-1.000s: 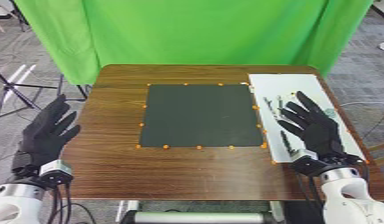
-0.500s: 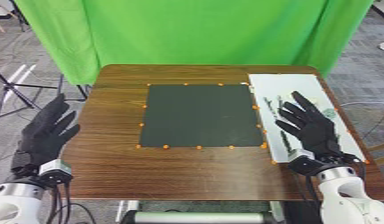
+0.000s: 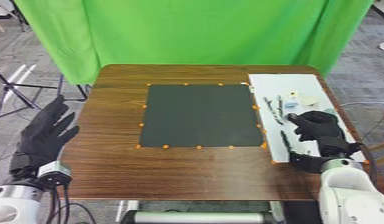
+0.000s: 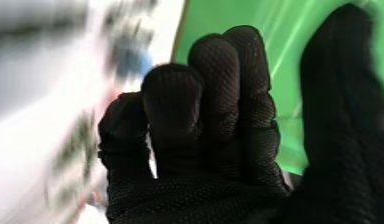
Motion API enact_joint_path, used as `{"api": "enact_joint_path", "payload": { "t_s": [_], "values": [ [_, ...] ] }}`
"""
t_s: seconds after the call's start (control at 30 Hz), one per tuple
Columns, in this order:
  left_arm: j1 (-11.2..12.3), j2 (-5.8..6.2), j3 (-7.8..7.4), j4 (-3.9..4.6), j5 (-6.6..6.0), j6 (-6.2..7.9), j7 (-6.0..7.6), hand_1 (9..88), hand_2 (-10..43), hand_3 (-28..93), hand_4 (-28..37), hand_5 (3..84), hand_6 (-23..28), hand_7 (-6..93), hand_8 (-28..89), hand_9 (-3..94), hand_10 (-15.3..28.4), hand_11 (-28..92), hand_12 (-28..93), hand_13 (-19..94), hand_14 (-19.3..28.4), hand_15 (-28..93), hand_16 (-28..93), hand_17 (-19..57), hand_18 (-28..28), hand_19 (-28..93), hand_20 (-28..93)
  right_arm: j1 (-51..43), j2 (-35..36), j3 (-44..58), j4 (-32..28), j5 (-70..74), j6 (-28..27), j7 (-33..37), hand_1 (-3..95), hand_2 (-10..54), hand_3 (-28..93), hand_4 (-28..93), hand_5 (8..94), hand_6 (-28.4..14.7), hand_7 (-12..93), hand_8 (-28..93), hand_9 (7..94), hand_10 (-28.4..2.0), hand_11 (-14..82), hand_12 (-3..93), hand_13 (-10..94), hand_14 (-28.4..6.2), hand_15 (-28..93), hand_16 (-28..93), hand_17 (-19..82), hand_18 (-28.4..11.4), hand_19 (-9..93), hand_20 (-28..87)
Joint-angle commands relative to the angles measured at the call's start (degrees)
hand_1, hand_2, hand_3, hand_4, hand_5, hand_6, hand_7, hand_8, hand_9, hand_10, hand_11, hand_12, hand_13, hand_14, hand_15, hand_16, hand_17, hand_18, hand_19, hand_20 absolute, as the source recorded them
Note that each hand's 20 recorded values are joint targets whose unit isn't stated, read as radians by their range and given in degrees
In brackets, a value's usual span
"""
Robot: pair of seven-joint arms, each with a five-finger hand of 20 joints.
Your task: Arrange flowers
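Zero grip is coming from your right hand: it's hanging low over the white sheet, fingers curled in, thumb standing apart, palm holding nothing. You're looking at the pick-up step, by my reading, with the arranging itself waiting its turn. Just beside that hand, a dark leafy stem is lying on the sheet; farther up, a pair of slim stems is lying close together. Next to those, a small bluish piece and a pale bloom are sitting, too small to name surely. The next move is calling for you to choose one stem, bring thumb and fingers around it and lift cleanly. Watch those neighbours: they're lying tight enough to be snagging, and your own glove is hiding part of the sheet. Across the brown table, the dark mat is lying mid-table, and your left hand is waiting off at the left edge, spread and unloaded.
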Motion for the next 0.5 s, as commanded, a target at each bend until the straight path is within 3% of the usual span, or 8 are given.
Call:
{"api": "enact_joint_path", "payload": {
  "t_s": [0.03, 0.1, 0.2, 0.33, 0.5],
  "values": [
    [1.51, -0.70, -1.01, -0.91, -0.06, 0.87, 0.24, 24.5, -3.1, 68, -28.3, 19.0, 1.0, 18.2, -10, 14.4, 8.1, 10, 21, 11, 10.9, 13, 8, -12.0, 17.2, 35, 9, -3.21, 7.47, 3.09, -3.73, -45.86, -15.95, 9.19, 52.1, -9.5, 41, -28, 61.8, 2.1, 48, -10, 69.7, -10.5, 52.0, 36.6, 63, -9.3, 75, 31, 28, -19.5, 85, 52],
    [1.45, -0.43, -1.16, -0.98, 0.08, 0.92, 0.42, 24.5, -3.1, 68, -28.3, 19.0, 1.0, 18.2, -10, 14.4, 8.1, 10, 21, 11, 10.9, 13, 8, -12.0, 17.2, 35, 9, -3.63, 7.75, 3.25, -3.97, -46.58, -20.96, 10.28, 46.4, -9.5, 44, -28, 60.4, 1.6, 50, -19, 66.0, -11.1, 55.8, 38.8, 61, -10.2, 77, 31, 26, -19.8, 85, 53],
    [0.47, 0.14, -0.99, -0.53, 0.04, 0.53, 0.22, 24.4, -3.2, 68, -28.3, 19.0, 1.0, 18.3, -10, 14.4, 8.2, 10, 21, 11, 10.9, 13, 8, -12.0, 17.2, 35, 9, -3.81, 7.43, 3.23, -4.64, -46.11, -27.81, 12.86, 43.2, -9.5, 42, -28, 59.4, 0.9, 51, -19, 63.2, -12.0, 57.3, 39.7, 58, -11.3, 78, 32, 25, -20.3, 84, 53],
    [0.79, -0.18, -1.02, -0.76, 0.02, 0.52, -0.11, 24.3, -3.1, 68, -28.3, 19.0, 1.0, 18.2, -10, 14.4, 8.2, 10, 21, 11, 10.9, 13, 8, -12.0, 17.2, 35, 9, -3.25, 7.20, 1.81, -3.39, -46.45, -32.07, 15.18, 37.3, -9.5, 48, -28, 58.9, 0.0, 50, -18, 61.5, -12.8, 57.5, 39.6, 57, -12.0, 78, 32, 24, -20.6, 84, 53],
    [0.75, -0.13, -1.02, -0.81, 0.04, 0.78, -0.03, 24.3, -3.1, 68, -28.3, 19.0, 1.0, 18.3, -10, 14.4, 8.1, 10, 21, 11, 11.0, 13, 8, -12.0, 17.2, 34, 9, -2.09, 6.62, 0.05, -0.15, -46.30, -33.35, 17.18, 33.0, -9.5, 53, -28, 59.4, -0.4, 49, -18, 61.1, -13.3, 57.3, 39.4, 56, -12.5, 78, 31, 24, -20.7, 84, 53]
  ]
}}
